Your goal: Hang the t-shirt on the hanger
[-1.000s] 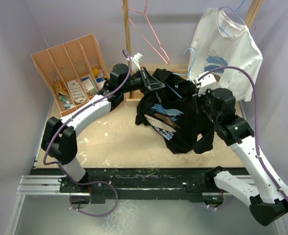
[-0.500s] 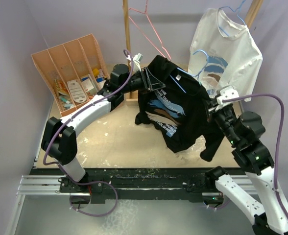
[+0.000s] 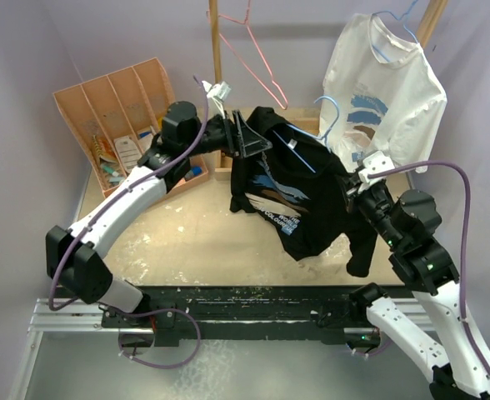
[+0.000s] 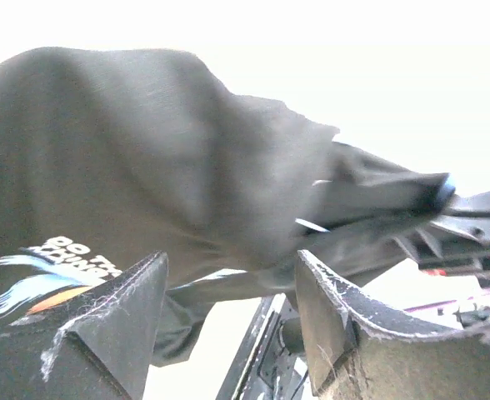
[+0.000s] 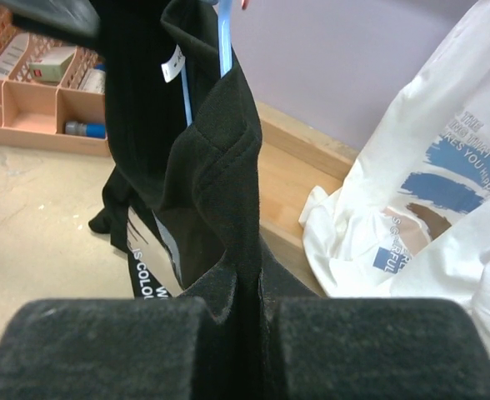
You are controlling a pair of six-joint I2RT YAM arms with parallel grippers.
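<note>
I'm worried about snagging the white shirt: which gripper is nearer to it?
Right. The right gripper, shut on the black t-shirt, is just beside the white shirt's lower edge; the left gripper, open, is on the black t-shirt's far side.

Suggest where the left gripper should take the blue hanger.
Probably the bare wire of the light-blue hanger at the collar, coming from the left: its arms are inside the black t-shirt, and the right gripper pinches cloth on the right.
</note>
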